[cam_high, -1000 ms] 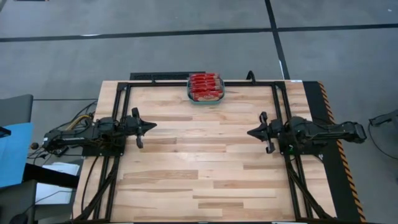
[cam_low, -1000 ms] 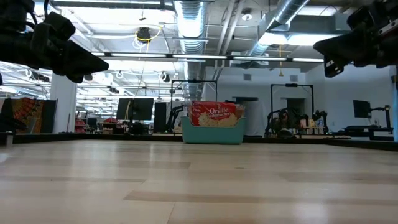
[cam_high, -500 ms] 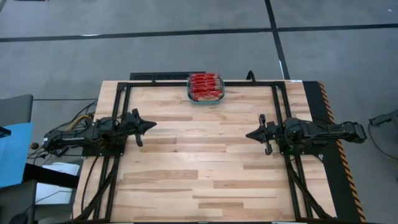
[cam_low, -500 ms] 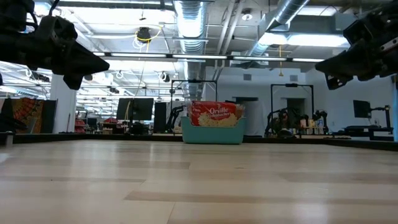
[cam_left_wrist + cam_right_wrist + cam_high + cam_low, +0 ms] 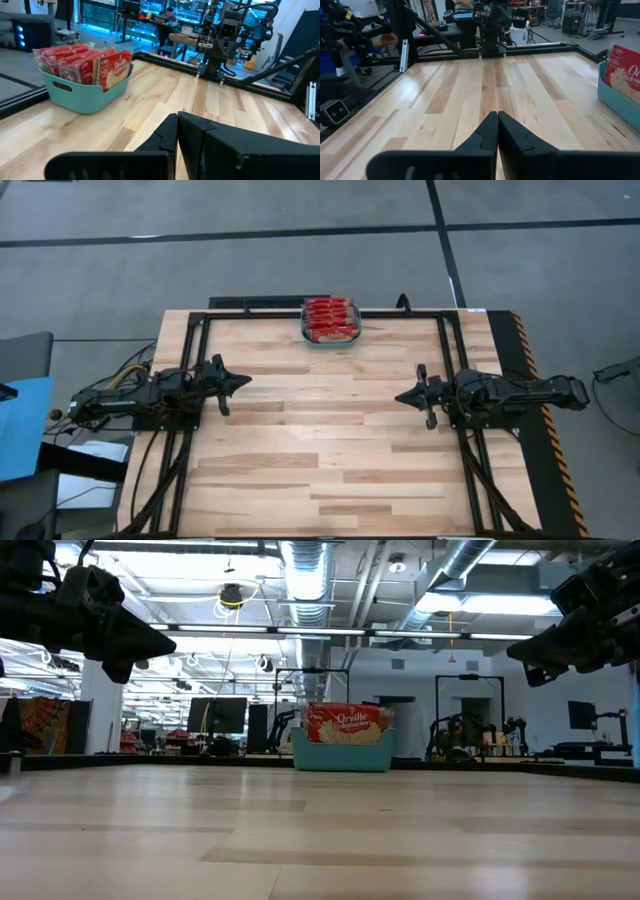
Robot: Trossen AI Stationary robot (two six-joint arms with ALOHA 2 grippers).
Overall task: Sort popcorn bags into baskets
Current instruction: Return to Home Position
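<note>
The teal basket point(image 5: 331, 335) sits at the middle of the table's far edge, with several red popcorn bags point(image 5: 331, 318) standing upright inside it; in the low view the basket point(image 5: 341, 753) shows a bag's "Orville" front point(image 5: 349, 724). In the left wrist view the basket point(image 5: 80, 92) and its bags point(image 5: 82, 62) are plain. My left gripper point(image 5: 246, 381) hovers shut over the table's left side, well short of the basket. My right gripper point(image 5: 400, 395) hovers shut over the right side, facing the left one. The right wrist view catches only the basket's edge point(image 5: 620, 107).
A black metal frame point(image 5: 260, 305) runs along the table's far edge and down both sides under the arms. Bare wooden table top point(image 5: 320, 440) lies between and in front of the two grippers. A yellow-black striped strip point(image 5: 530, 360) marks the table's right edge.
My right gripper has dropped a little, still shut. My left gripper has stayed about where it was. The basket and bags have not moved.
</note>
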